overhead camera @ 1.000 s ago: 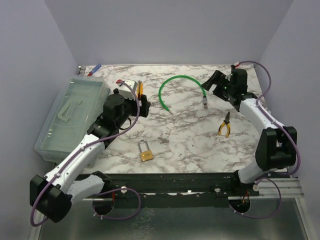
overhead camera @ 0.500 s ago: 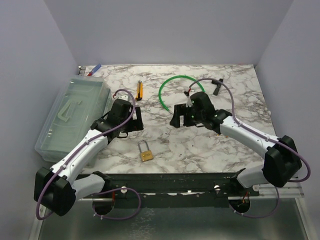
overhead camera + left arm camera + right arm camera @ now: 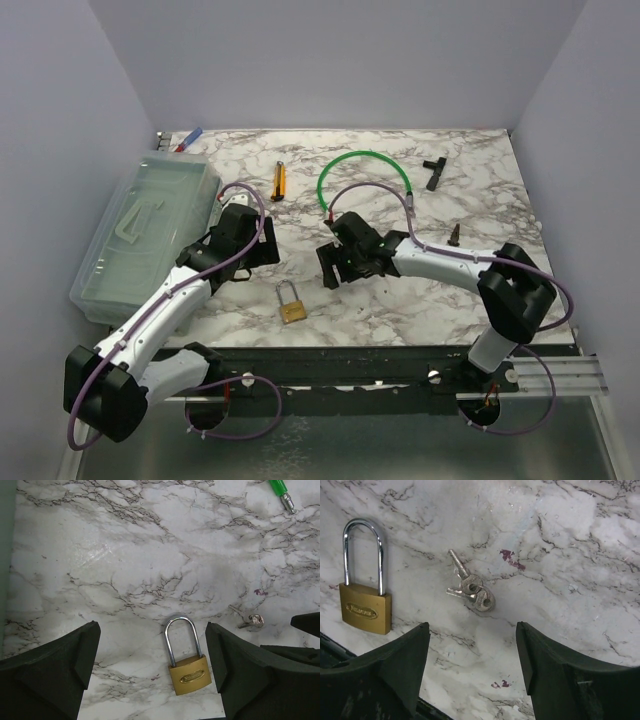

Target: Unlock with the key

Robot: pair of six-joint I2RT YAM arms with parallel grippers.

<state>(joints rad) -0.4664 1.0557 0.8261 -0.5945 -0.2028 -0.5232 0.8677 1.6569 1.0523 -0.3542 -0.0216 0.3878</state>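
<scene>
A: Where is the key?
B: Flat on the marble desk, touching nothing but a second small silvery key joined to it at the head. In the right wrist view it lies at 12 o'clock from the gap between the right fingers.
A: Are those fingers on it?
B: No. They stand wide apart with bare desk between them, and the key is just beyond their tips.
A: And the padlock?
B: Brass body, steel shackle seated in the body, lying flat. In the right wrist view it sits at 9 o'clock from the key, apart from it. In the left wrist view the key shows at 2 o'clock from the padlock.
A: The left fingers?
B: Also wide, gripping nothing. The padlock lies well beyond them, nearer the one on the right of that view, without touching either.
A: What else is on the desk?
B: In the top view, a green cable loop at 12 o'clock from the right arm's head, a black T-shaped tool at 2 o'clock, and a clear plastic box along the 9 o'clock edge
</scene>
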